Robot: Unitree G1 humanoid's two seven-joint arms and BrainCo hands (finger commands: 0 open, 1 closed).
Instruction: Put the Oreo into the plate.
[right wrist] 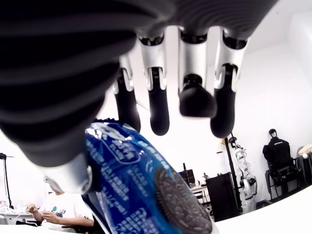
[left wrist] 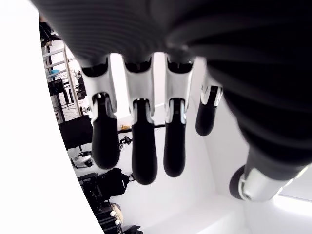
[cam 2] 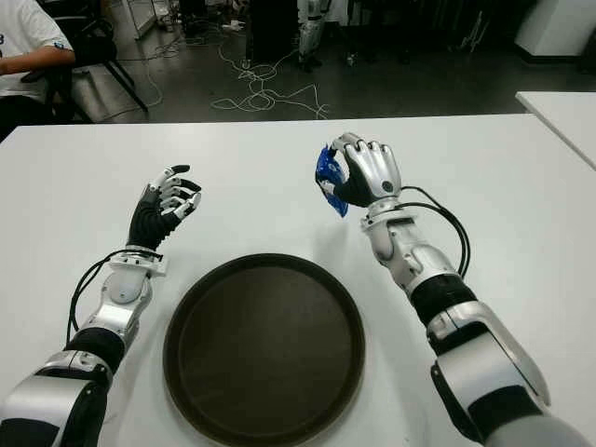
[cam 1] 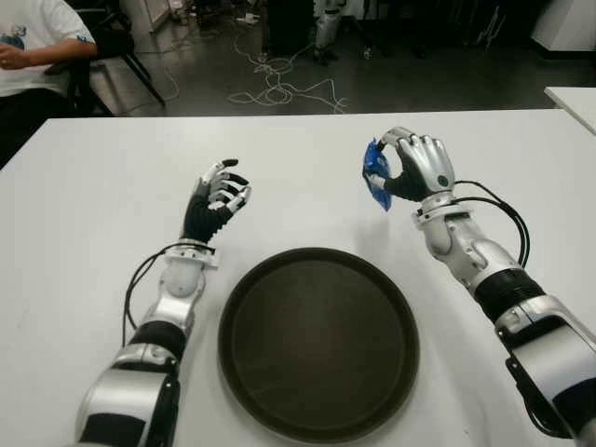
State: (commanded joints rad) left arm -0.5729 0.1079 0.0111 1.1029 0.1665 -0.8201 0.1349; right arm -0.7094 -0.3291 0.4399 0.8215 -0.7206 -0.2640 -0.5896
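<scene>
Right wrist view: my right robot hand [right wrist: 161, 97] pinches a blue Oreo packet [right wrist: 141, 190] between thumb and index finger; the other fingers hang loosely curled beside it, so the hold is a light fingertip pinch, I judge.
Oreo location: from the eye views, the packet [cam 1: 376, 173] is held up off the white surface [cam 1: 93, 186], beyond the plate's far right rim and not yet over it.
Plate: a dark round plate [cam 1: 251, 307] lies on the surface between my two arms, close to the body, with nothing in it.
Why held so: I judge the packet is kept raised so it can pass over the plate's raised rim before release.
Left robot hand: my left robot hand [cam 1: 216, 200] shows to the left of the plate, fingers relaxed and partly spread, holding nothing; I judge it is kept aside to leave the plate clear.
Background: a seated person [cam 1: 37, 47] at the far left, cables on the floor.
Step in hand: carrying the packet toward the plate, I judge.
</scene>
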